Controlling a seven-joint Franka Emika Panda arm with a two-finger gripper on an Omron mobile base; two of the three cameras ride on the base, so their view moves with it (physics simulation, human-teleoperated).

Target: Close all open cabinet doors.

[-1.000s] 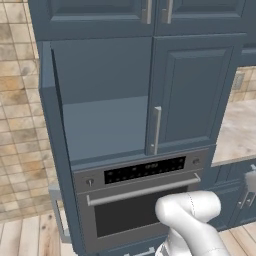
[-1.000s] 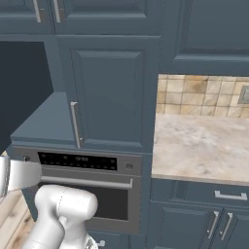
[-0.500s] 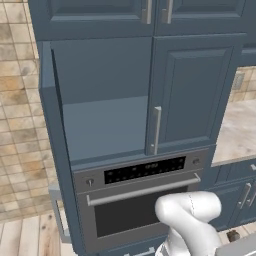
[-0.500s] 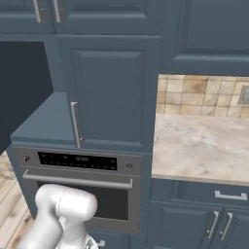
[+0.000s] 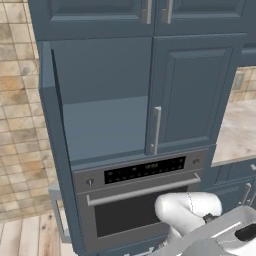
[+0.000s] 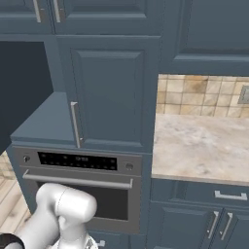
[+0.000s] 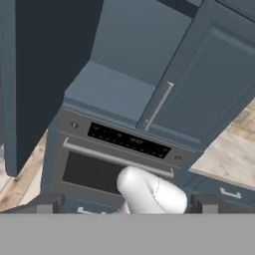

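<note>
The left door (image 5: 47,145) of the cabinet above the oven (image 5: 137,200) stands swung wide open, seen almost edge-on in the left base view, with its handle low at its outer edge; in the hand view it is the broad dark slab at the left (image 7: 37,74). The right door (image 5: 192,90) beside it is shut, its handle (image 5: 156,130) running down its left edge, and the upper doors (image 5: 95,15) look shut too. Only my arm has moved over the last second: the cabinet and oven sit where they did, so my base has not driven, but my arm has swung a good way, bringing my hand into the left base view. My gripper (image 7: 124,209) points up at the open compartment, well short of the door; its fingers are spread wide apart. So I judge the task is barely begun: I must reach out left, get behind that door and push it round to its frame.
</note>
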